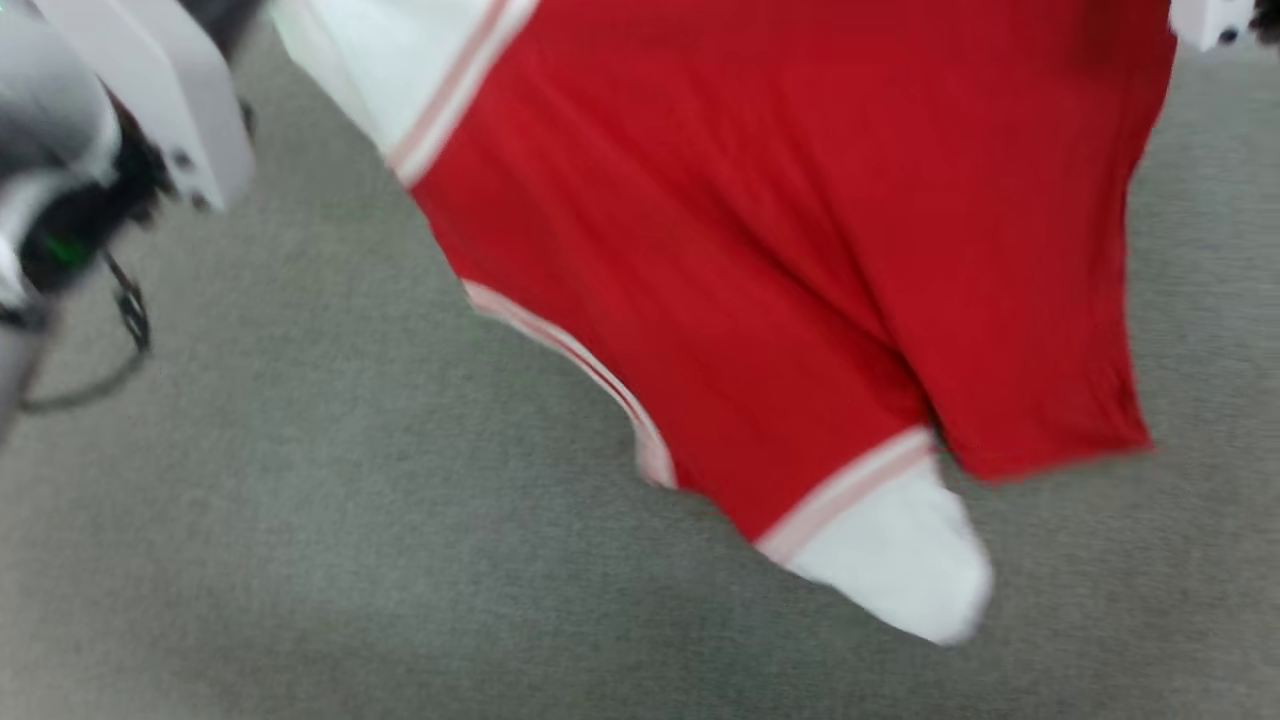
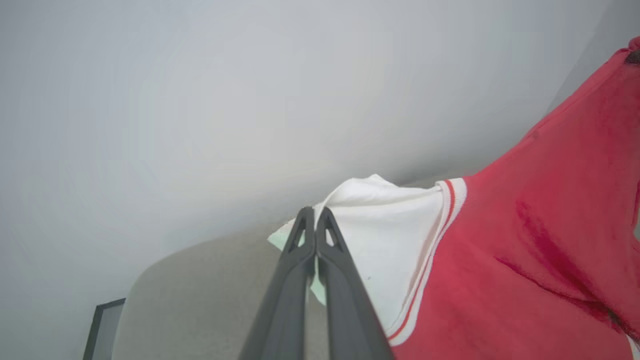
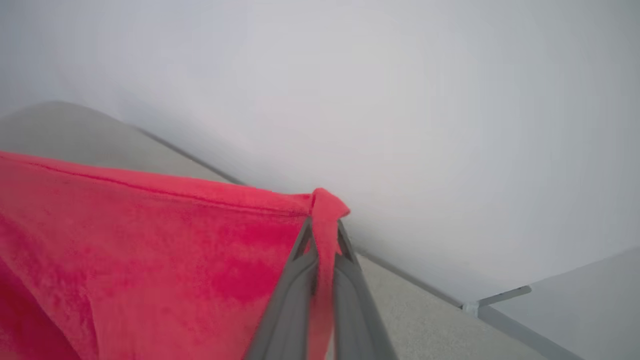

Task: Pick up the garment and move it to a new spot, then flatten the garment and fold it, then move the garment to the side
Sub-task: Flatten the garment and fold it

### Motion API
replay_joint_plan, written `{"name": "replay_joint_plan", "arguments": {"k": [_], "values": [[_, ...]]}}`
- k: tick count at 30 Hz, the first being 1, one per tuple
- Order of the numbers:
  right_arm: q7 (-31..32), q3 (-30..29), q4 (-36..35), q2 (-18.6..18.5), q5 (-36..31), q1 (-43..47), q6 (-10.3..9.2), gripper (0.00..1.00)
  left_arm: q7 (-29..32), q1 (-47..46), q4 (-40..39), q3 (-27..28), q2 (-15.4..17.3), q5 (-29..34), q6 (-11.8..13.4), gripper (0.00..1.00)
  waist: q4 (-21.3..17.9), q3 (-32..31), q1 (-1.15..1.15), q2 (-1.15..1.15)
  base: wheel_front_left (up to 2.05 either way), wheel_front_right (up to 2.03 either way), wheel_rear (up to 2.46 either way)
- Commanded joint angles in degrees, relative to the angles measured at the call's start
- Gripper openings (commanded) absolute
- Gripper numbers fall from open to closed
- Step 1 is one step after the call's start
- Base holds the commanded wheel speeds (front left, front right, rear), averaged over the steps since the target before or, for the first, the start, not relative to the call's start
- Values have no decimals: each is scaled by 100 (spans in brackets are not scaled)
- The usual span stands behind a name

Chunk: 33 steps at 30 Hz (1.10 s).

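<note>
Your bright red soft-cloth garment, a shirt with white sleeve ends and thin striped trim, hangs spread in the air above the flat grey carpet. One white sleeve end dangles lowest toward the carpet, and you cannot tell whether it brushes it. Your left gripper is clenched, its dark fingers pressed together on the edge of the other white sleeve, well above the carpet. Your right gripper is clamped on a bunched red corner, with a strip of cloth running down between its fingers. You appear to be in the first step, with the garment lifted for its move to a new spot. Next you need to lower both grips toward the carpet, holding them well apart so the cloth lands stretched, not heaped, and let go only once it lies down.
</note>
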Motion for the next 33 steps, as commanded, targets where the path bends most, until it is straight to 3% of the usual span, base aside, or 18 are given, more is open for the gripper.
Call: {"name": "replay_joint_plan", "arguments": {"k": [1, 8, 16, 33], "values": [[-178, -131, 10, 45, -77, -96, -11, 0, 64, -315, 208, 9, -2, 116, -75, 0, -340, -314, 0, 0, 0, 0, 0], [-771, -749, 179, 329, -570, -328, -11, 0, 134, -1545, 1190, -49, -150, 534, -335, 0, -599, -531, 0, 0, 0, 0, 0], [-1122, -1356, 281, 620, -1092, -463, -11, 0, -303, -2613, 2206, -160, -425, 1017, -606, 0, -718, -734, 0, 0, 0, 0, 0], [-1121, -1933, 216, 846, -1526, -236, -12, 0, -957, -3538, 3561, -498, -789, 1355, -899, 0, -715, -925, 0, 0, 0, 0, 0]]}}
